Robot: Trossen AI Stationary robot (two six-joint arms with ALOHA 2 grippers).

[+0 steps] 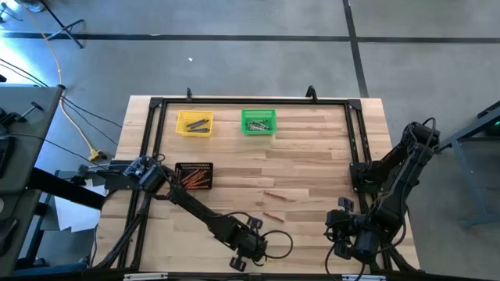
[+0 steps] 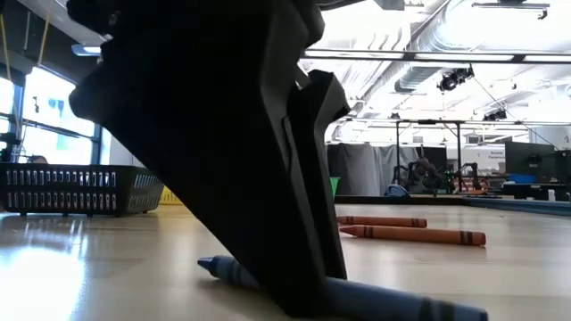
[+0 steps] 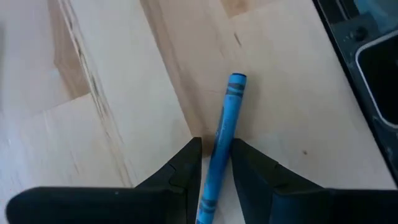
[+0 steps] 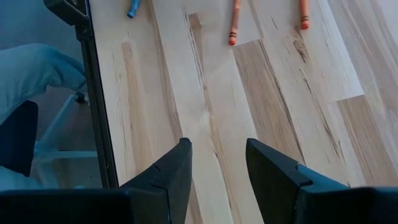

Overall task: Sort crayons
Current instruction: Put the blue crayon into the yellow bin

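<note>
Both arms are matte black jointed links with looping black cables, the left arm (image 1: 195, 209) slender, the right arm (image 1: 394, 183) bulkier, each ending in wedge-shaped black fingers (image 4: 168, 177).

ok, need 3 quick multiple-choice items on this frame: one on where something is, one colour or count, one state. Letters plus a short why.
1. Where does the black mesh bin sit on the table?
A. at the left side, nearer the robot than the yellow bin
B. at the right edge
C. beside the green bin, at the far edge

2. What colour is the crayon between the left hand's fingers?
A. orange
B. blue
C. green

3. What is the state of the right hand?
A. shut on a crayon
B. open, holding nothing
C. inside the green bin

Key: 1 A, the high view shows it just below the yellow bin, with the green bin farther right. 2 B, the blue crayon lies between the left hand fingers. 3 B, the right hand fingers stand apart over bare wood.
</note>
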